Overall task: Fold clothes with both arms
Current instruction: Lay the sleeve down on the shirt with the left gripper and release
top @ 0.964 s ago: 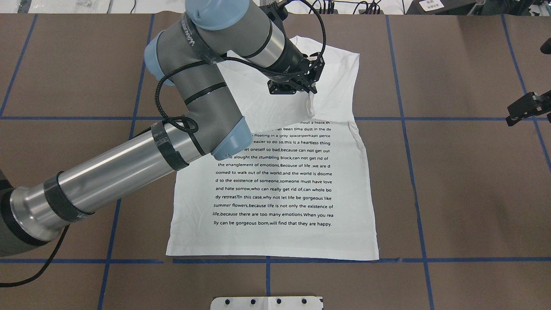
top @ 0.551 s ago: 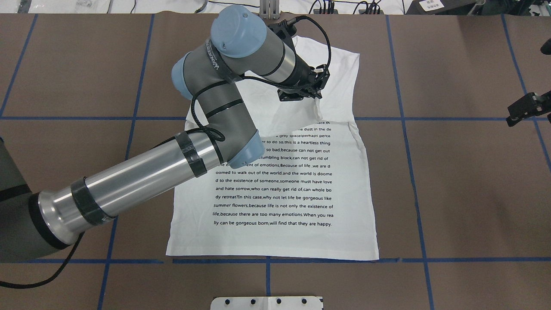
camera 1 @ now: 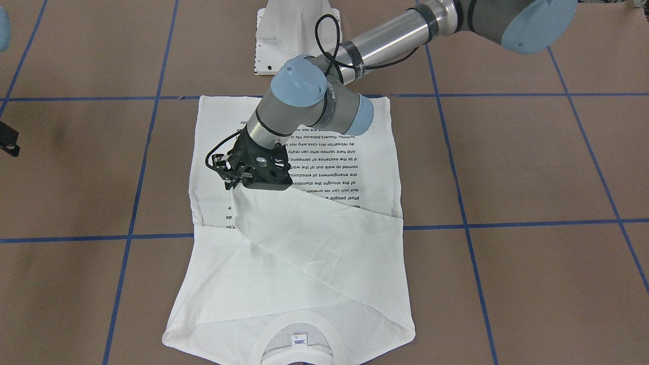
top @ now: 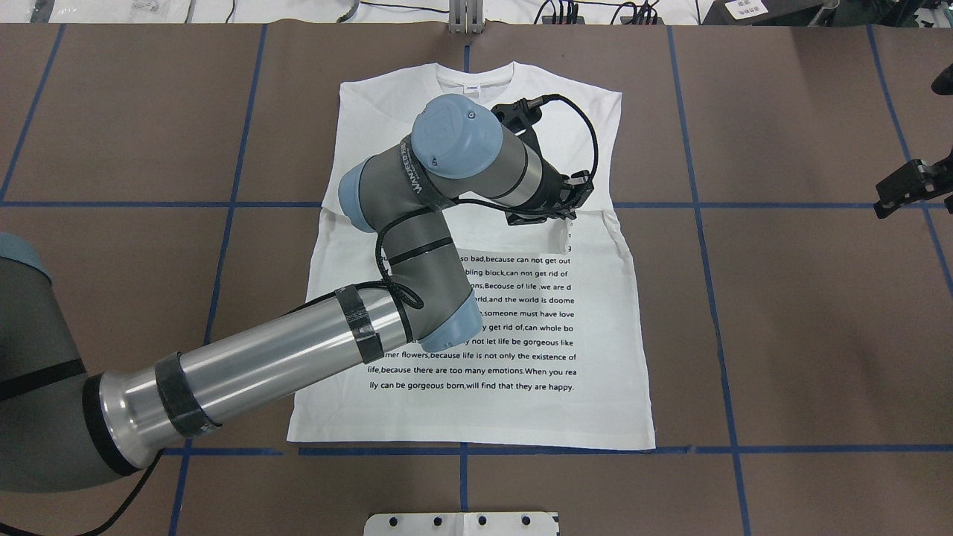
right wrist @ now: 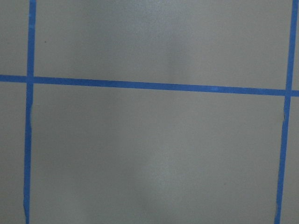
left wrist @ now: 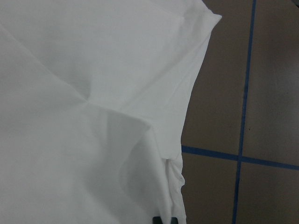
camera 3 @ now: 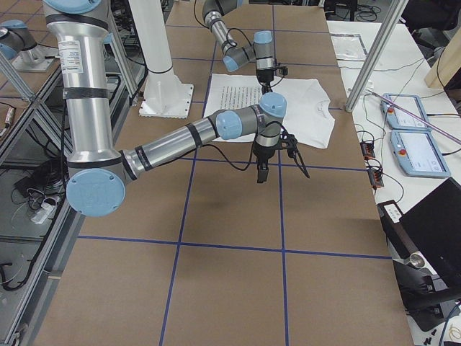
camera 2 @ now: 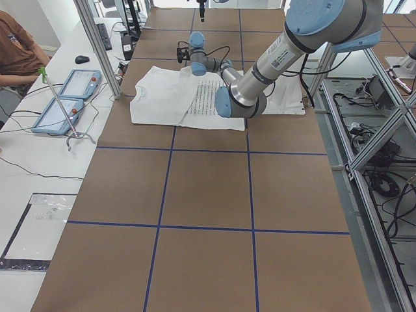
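Note:
The white T-shirt (top: 514,357) lies flat on the brown table, printed text up, collar (top: 474,78) at the far end. In the front-facing view, a fold of plain white cloth (camera 1: 314,228) runs diagonally across its upper body, and the neck label (camera 1: 299,340) shows. My left gripper (top: 564,222) is shut on the end of this fold and holds it just above the text, near the shirt's right side; it also shows in the front-facing view (camera 1: 229,184). My right gripper (top: 893,199) hangs over bare table far to the right. It is open.
The white pedestal base (camera 1: 289,30) stands at the robot's side of the table. Blue tape lines (top: 715,205) grid the brown surface. Beyond the table's far edge are an operator (camera 2: 13,52) and two tablets (camera 2: 65,97).
My left gripper has moved toward the robot and slightly right, drawing the held fold down over the top text lines. The collar, hidden by the arm before, now shows. The right gripper has not moved.

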Available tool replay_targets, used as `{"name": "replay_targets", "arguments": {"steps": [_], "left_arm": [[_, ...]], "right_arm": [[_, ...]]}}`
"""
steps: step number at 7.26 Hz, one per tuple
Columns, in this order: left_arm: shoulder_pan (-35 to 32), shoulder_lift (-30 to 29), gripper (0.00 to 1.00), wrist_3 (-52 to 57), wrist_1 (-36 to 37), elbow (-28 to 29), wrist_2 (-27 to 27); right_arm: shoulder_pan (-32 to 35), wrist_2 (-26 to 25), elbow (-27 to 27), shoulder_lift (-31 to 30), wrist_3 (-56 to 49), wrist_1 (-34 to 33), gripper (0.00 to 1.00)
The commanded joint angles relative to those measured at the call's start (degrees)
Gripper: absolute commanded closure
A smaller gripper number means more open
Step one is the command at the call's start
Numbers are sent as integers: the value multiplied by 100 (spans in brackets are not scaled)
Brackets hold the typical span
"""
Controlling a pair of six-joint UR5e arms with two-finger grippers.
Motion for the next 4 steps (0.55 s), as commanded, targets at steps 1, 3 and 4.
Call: {"name": "replay_targets", "arguments": {"steps": [1,3,4], "left_arm": [[118,-14,22,7,7,12,41],[390,-23,0,16,16,-14,646],[382,-14,0,60,16,-31,647]], "right_arm": [[0,7,-23,-14,0,0,0],[0,182,-23,3,-9,9,0],[-9,191,-23,38,-17,18,0]]}}
